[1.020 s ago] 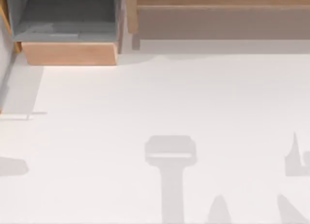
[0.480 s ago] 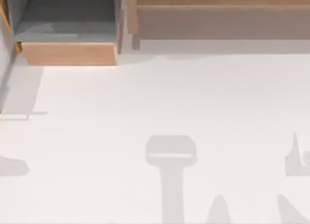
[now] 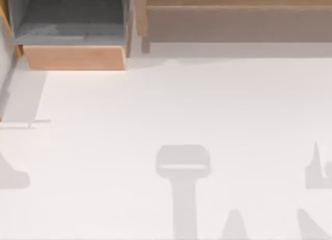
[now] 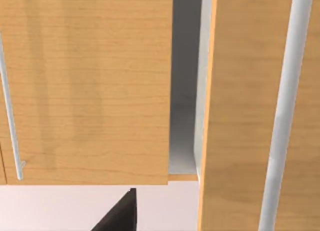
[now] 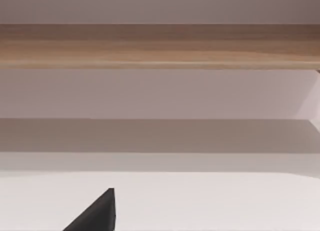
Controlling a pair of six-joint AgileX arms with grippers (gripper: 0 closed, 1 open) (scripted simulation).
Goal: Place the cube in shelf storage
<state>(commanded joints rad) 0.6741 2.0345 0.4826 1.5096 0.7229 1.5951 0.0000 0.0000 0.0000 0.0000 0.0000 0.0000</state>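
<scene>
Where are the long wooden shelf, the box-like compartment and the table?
shelf storage (image 3: 233, 23), top view, on its brownish-grey face.
box-like compartment (image 3: 75, 57), top view, on its light wooden front edge.
table (image 3: 171, 105), top view, on its bare white surface.

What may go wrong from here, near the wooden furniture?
1. The grey-lined compartment stands right beside the shelf storage, so the cube might go into the wrong one.
2. The left arm's jaws face a wooden panel with a metal handle and may strike it.
</scene>
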